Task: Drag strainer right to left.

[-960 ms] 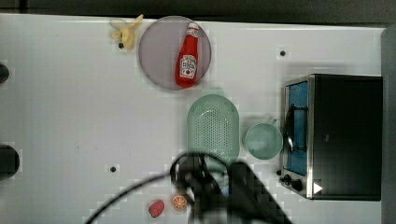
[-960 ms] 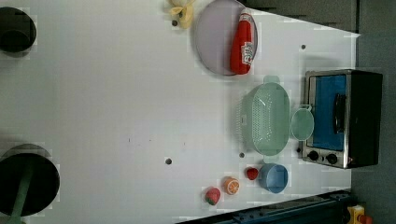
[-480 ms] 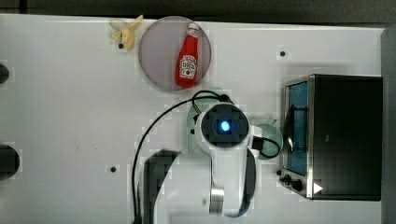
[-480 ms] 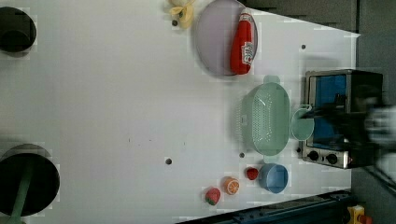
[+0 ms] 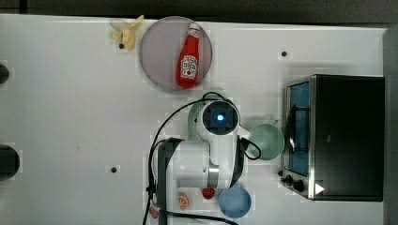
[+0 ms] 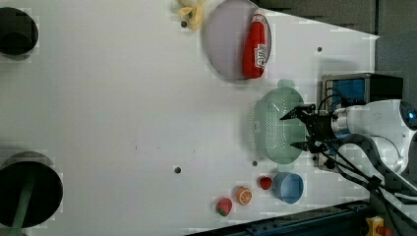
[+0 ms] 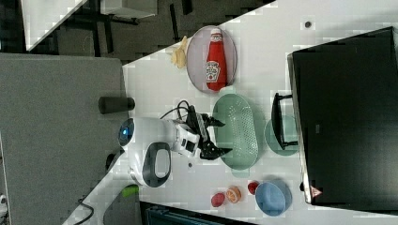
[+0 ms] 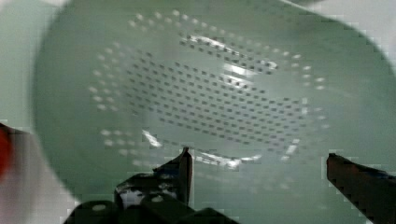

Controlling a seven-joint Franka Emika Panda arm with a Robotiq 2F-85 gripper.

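Here the strainer [image 6: 276,125] sits just beside the toaster oven [image 5: 335,136], on the side of its glass door, with the green mug [image 5: 266,141] wedged between the two. Its oval runs parallel to the oven's front, one end toward the plate [image 6: 227,39] that holds the ketchup bottle [image 6: 255,45], the other toward the blue bowl [image 6: 288,187].

The gripper [image 6: 297,131] hangs directly over the bowl of the strainer, jaws spread wide with nothing between them. In the left view the two fingertips straddle a stretch along the oval's length, above the half nearer the oven. In the wrist view the perforated floor lies straight beneath the fingers [image 8: 182,169].

So the claw need only drop, I judge: one finger inside the wall farther from the oven would let it push the strainer away across the open table [image 6: 113,98].
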